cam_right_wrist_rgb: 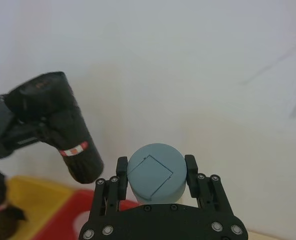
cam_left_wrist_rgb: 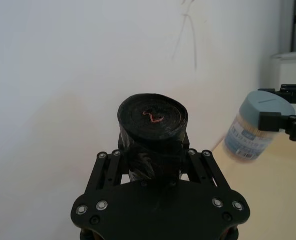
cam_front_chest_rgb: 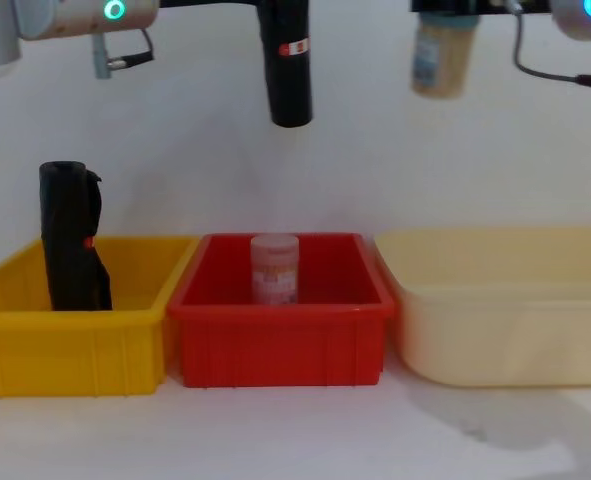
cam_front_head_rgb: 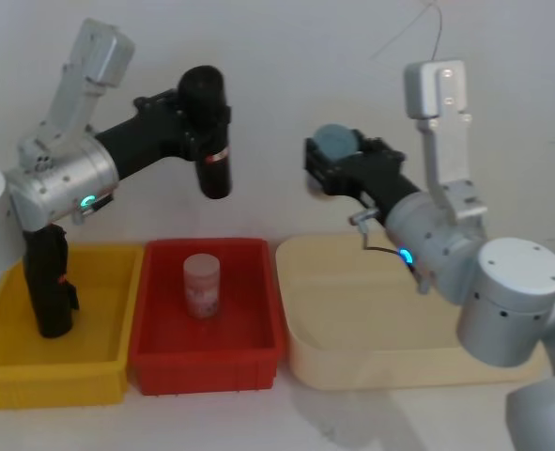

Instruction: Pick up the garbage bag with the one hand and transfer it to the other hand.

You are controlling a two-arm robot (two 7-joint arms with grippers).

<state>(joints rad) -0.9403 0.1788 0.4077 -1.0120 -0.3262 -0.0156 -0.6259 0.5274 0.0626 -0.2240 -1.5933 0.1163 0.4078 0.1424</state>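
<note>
Garbage bag upright, clamped in left end effector, right end effector grasping blue-lidded tub

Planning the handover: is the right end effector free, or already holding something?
Holding: the right end effector is shut on a blue-lidded tub, its fingers pressed against both sides.

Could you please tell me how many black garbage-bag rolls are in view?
2: one roll is held up by the left gripper; a second roll stands in the yellow bin.
</note>
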